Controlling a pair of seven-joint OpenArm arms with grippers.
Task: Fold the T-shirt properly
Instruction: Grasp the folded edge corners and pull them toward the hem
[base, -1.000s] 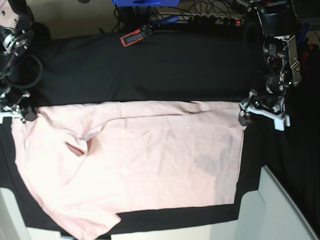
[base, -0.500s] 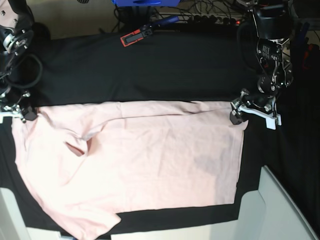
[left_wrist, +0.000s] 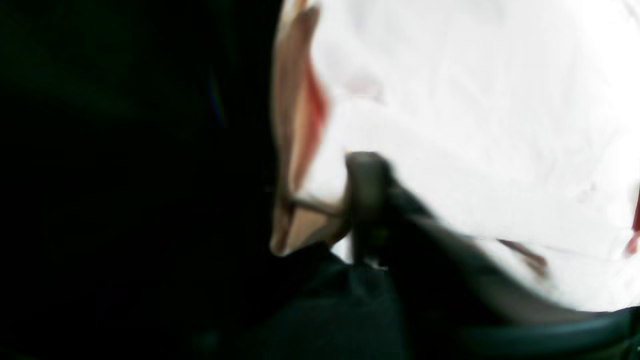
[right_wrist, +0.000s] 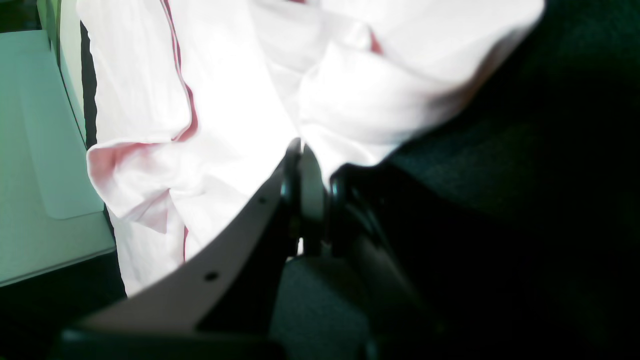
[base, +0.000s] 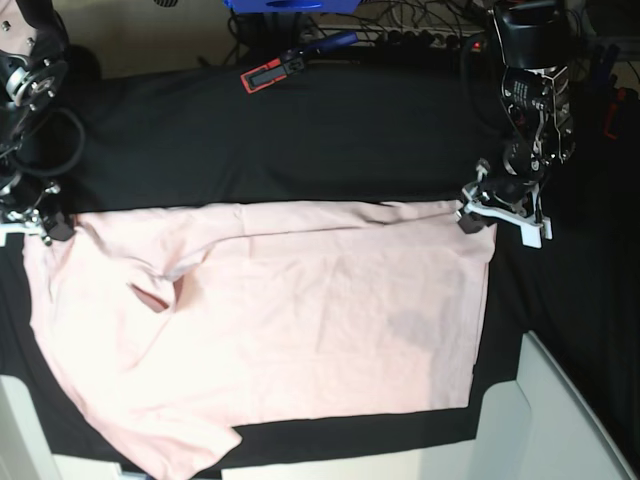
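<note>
Now the left gripper, at the right of the base view, has slid leftward since a second ago and sits on the top right corner of the T-shirt; its jaws have narrowed around the hem, though the blurred wrist view cannot confirm a firm hold. At the frame's left edge the right gripper remains pinched shut on the opposite corner. Soft, pale pink and lightly creased, the cotton lies spread flat across the lower middle of the matte black table cloth.
</note>
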